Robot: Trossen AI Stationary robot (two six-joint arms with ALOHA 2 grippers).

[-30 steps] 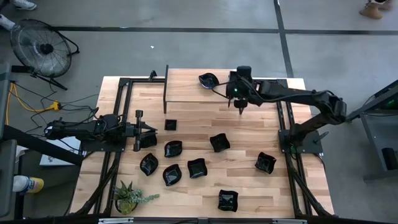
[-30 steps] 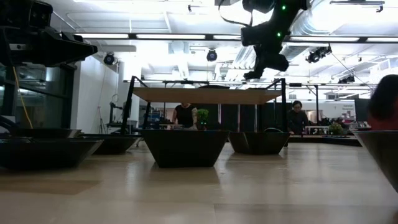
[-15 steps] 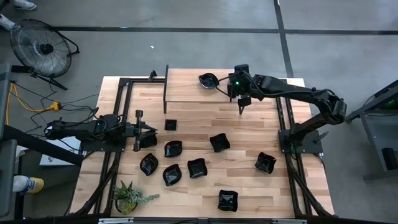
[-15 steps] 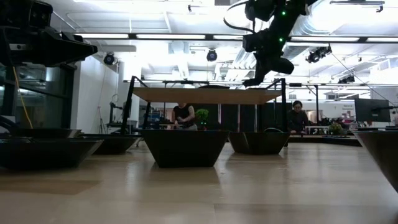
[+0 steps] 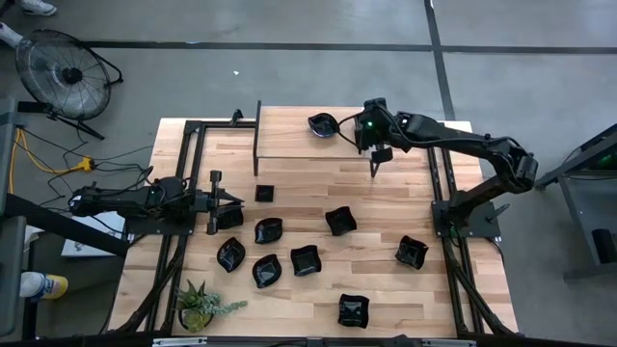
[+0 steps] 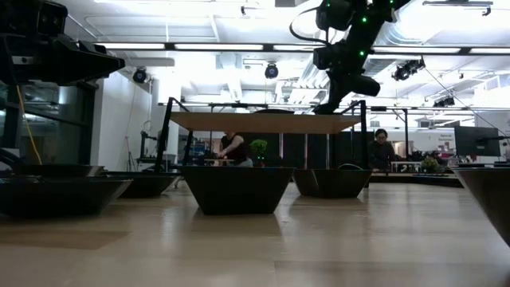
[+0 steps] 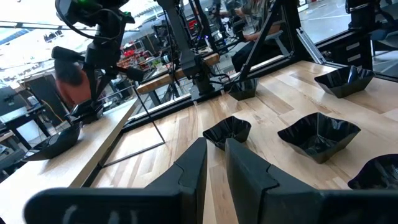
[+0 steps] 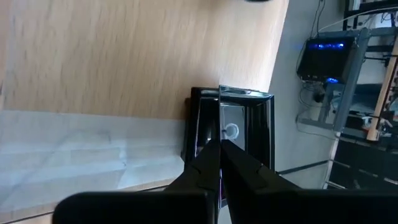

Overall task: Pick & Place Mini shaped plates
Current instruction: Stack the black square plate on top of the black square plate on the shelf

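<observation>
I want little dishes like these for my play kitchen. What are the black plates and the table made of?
The mini black plates look like glossy plastic or glazed ceramic: bright highlights glint on their wavy rims, but the look alone cannot settle which. The table looks like pale wood in glued strips, with visible grain and seams and a smooth, low-sheen finish.

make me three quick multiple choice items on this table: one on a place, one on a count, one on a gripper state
1. Where is the potted plant?
A. on the raised shelf
B. at the table's near left corner
C. beside the right arm's base

2. How many plates lie on the raised shelf?
A. one
B. three
C. none

3. How is the right gripper?
A. wide open
B. shut on a plate
C. shut, empty

Answers: 1 B, the high view shows it near the left arm's side; 2 A, a single plate sits there; 3 B, its fingers meet with a plate's rim between.
</observation>
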